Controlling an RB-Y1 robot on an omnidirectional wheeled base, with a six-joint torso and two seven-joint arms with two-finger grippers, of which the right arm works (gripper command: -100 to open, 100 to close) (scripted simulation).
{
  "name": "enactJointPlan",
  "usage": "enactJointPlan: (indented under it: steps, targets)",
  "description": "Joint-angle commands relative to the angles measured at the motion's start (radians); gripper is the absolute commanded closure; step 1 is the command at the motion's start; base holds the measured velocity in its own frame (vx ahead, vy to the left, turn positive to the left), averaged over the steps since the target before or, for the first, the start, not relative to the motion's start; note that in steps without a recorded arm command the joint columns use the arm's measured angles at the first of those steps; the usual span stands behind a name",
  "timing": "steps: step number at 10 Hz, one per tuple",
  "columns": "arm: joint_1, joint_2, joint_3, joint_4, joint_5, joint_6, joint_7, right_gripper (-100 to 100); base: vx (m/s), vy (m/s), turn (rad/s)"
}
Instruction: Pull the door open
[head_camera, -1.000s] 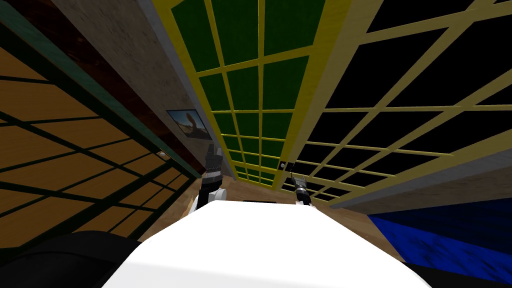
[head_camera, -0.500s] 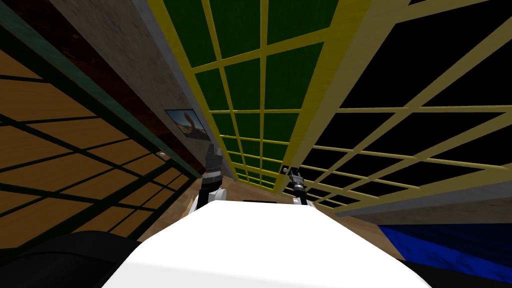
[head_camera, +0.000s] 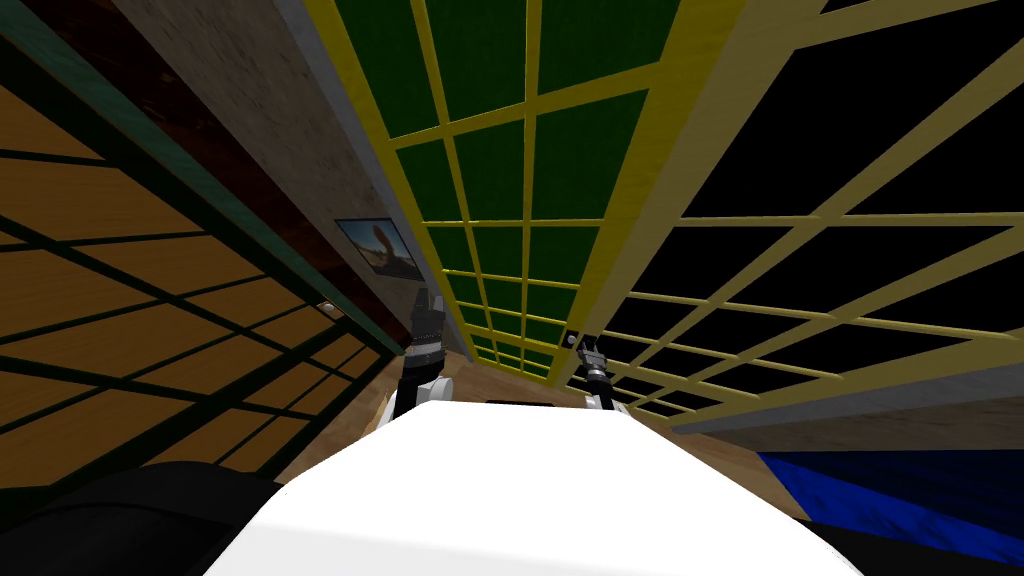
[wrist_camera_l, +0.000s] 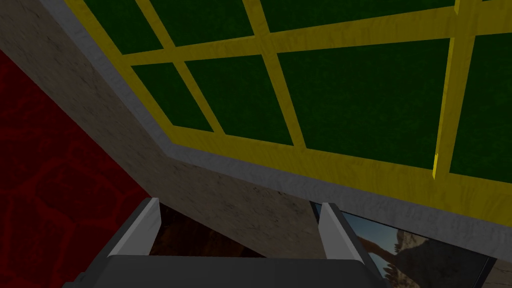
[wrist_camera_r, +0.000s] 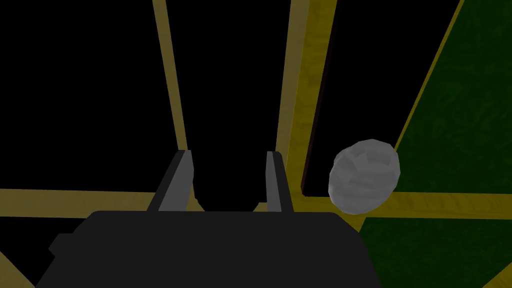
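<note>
A yellow-framed door (head_camera: 500, 170) with green panes stands ahead, and a yellow-framed panel with black panes (head_camera: 800, 260) joins it on the right. A small grey knob (head_camera: 570, 340) sits where they meet. My right gripper (head_camera: 589, 349) is right beside that knob. In the right wrist view the grey knob (wrist_camera_r: 364, 176) lies just outside one finger. The right gripper (wrist_camera_r: 227, 172) has its fingers drawn in against a black rounded part (wrist_camera_r: 225, 197) of the handle. My left gripper (wrist_camera_l: 240, 225) is open and holds nothing. It is raised by the wall to the left of the door (head_camera: 428, 305).
A framed picture (head_camera: 378, 247) hangs on the beige wall left of the door. A dark-framed partition with orange panes (head_camera: 150, 300) runs along my left. A blue surface (head_camera: 880, 500) lies low on the right. A strip of wooden floor (head_camera: 465, 378) shows before the door.
My right hand has moved forward and up to the knob. The head view has shifted slightly. The left arm has stayed where it was.
</note>
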Motion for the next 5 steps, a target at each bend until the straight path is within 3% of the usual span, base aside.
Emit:
enactJointPlan:
  steps: [1, 4, 5]
  targets:
    - [0.029, -0.011, -0.004, 0.002, -0.013, 0.002, -0.018, 100, -0.1, 0.024, -0.014]
    - [0.036, -0.014, -0.006, 0.003, -0.017, 0.003, -0.023, 100, -0.116, 0.033, -0.033]
    - [0.051, -0.021, -0.008, 0.004, -0.024, 0.004, -0.032, 100, -0.108, 0.025, -0.022]
